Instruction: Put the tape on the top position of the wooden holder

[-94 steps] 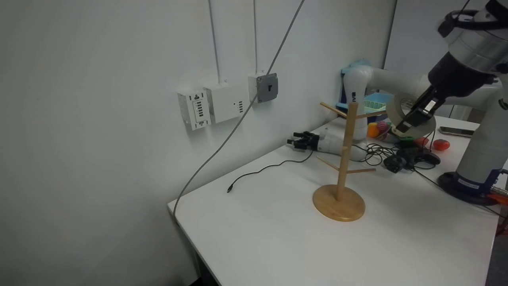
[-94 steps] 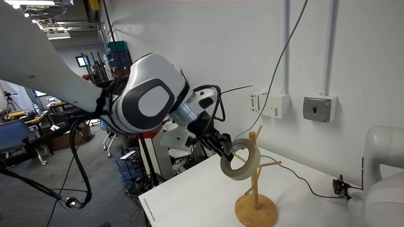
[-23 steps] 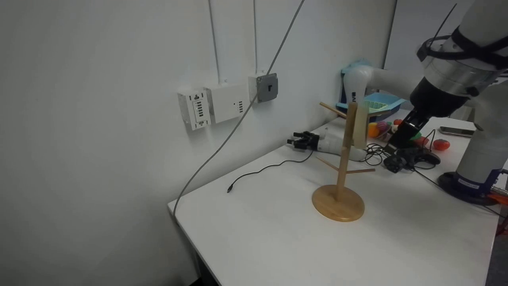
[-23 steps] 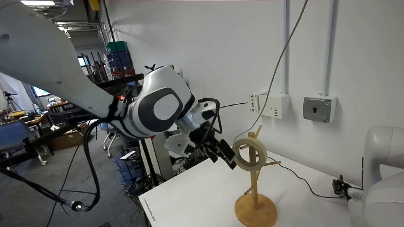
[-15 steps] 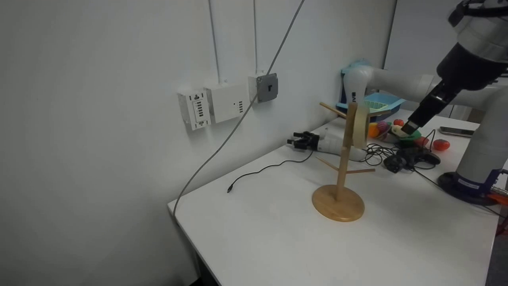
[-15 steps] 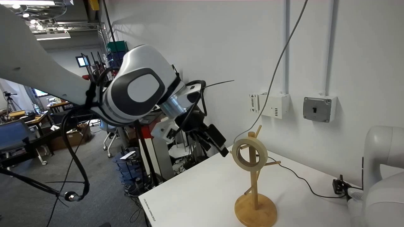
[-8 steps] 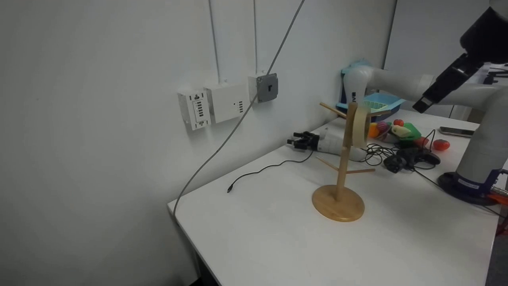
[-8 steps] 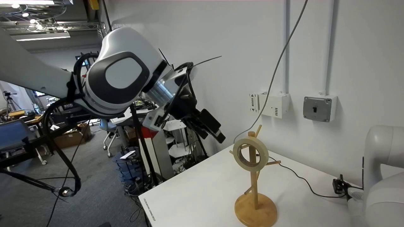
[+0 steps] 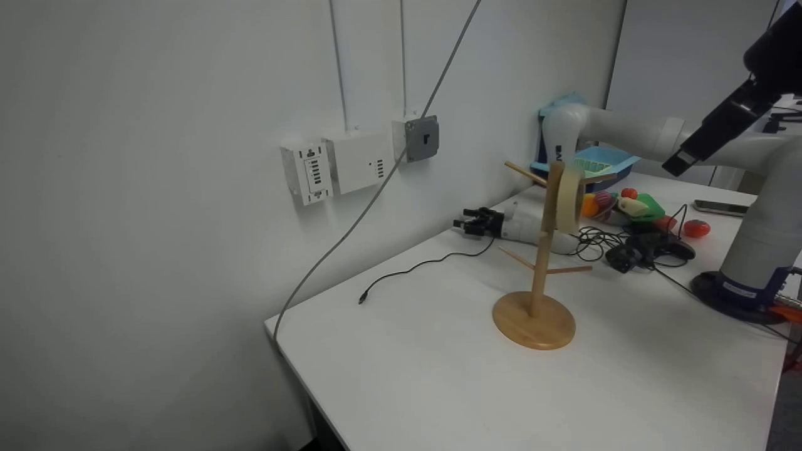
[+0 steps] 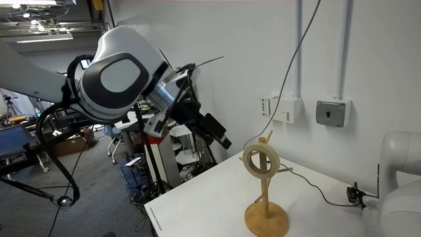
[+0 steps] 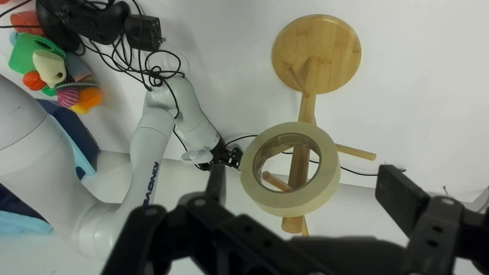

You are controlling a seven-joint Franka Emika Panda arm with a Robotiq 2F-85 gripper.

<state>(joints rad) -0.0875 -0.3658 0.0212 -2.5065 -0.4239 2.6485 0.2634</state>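
White table (image 11: 412, 76) across the top of the wrist view. Holder (image 11: 306, 109) right of centre, tape (image 11: 292, 202) hung round an upper peg (image 11: 276, 181), just below mid-frame. Gripper (image 11: 301, 179) along the bottom, spread wide, empty.

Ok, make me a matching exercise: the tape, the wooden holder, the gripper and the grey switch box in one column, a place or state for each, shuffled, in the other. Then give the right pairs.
Things:
1) tape
2) wooden holder
3) gripper
4) grey switch box

Places and states:
A) fixed to the wall
B) open, holding nothing
C) standing on the white table
D) hung on a top peg

Right pairs: 1-D, 2-C, 3-B, 4-A
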